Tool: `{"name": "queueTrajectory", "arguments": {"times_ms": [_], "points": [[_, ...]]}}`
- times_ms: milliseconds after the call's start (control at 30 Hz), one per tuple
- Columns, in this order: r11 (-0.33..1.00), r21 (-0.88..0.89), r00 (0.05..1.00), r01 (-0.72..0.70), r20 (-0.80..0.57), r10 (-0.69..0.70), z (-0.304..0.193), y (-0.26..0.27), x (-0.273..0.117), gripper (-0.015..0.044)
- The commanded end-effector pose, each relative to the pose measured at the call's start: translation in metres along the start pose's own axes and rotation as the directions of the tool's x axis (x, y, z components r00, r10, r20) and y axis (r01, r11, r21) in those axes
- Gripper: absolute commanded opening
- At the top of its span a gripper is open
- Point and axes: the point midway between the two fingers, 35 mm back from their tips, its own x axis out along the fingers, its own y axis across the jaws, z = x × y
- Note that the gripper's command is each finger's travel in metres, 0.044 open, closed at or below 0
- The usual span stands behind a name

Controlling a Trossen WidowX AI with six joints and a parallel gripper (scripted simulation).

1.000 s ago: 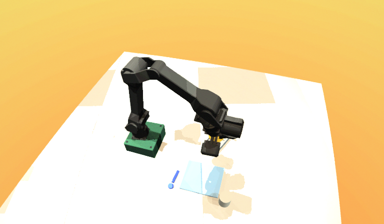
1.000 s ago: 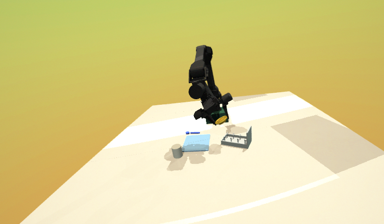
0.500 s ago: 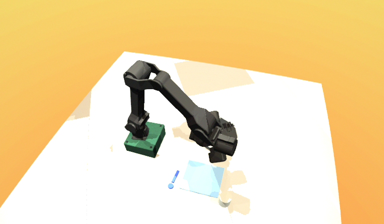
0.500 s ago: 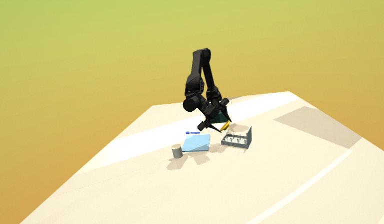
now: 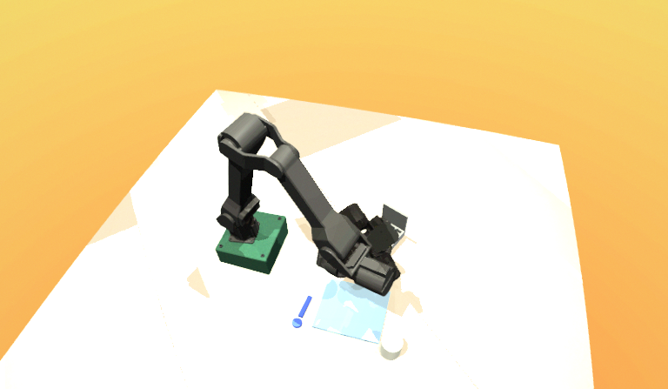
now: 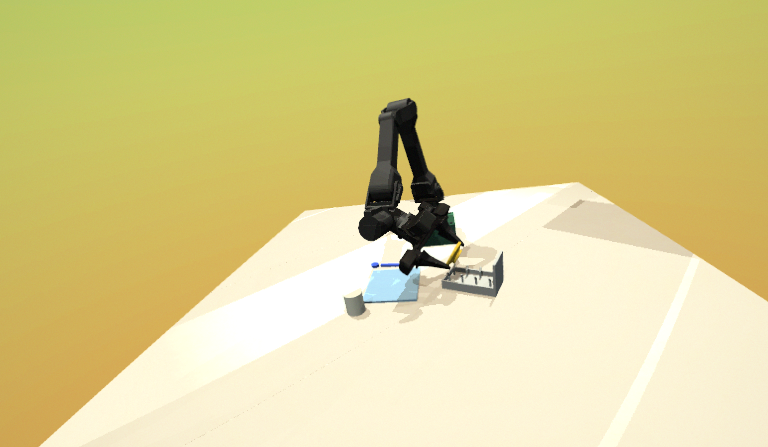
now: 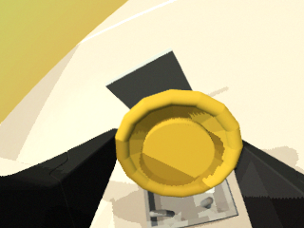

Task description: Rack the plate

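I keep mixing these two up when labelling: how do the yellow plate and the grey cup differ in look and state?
The plate is yellow, wide and shallow; the cup is grey, a narrow upright cylinder. The plate is clamped in the gripper, tilted on edge above the dish rack; the cup stands untouched on the table by the blue mat. Both are round.

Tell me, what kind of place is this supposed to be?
Probably a dish-tidying practice bench, not a real kitchen. A lone arm on a green base stands on a pale table; its hand holds a yellow plate above a grey dish rack, with a blue spoon nearby.
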Motion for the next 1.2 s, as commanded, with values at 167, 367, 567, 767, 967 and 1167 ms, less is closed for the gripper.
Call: {"name": "queueTrajectory", "arguments": {"times_ms": [167, 367, 567, 767, 967, 1167], "points": [[0.973, -0.230, 0.981, -0.029, 0.179, 0.072, -0.009, 0.006, -0.003, 0.0000], [0.926, -0.376, 0.950, 0.004, 0.291, 0.114, -0.014, 0.012, -0.007, 0.0000], [0.868, -0.492, 0.910, 0.066, 0.387, 0.150, -0.019, 0.019, -0.014, 0.0000], [0.866, -0.495, 0.908, 0.068, 0.390, 0.151, -0.019, 0.019, -0.014, 0.0000], [0.866, -0.495, 0.908, 0.068, 0.390, 0.151, -0.019, 0.019, -0.014, 0.0000], [0.867, -0.493, 0.910, 0.066, 0.386, 0.150, -0.025, 0.014, -0.004, 0.0000]]}}
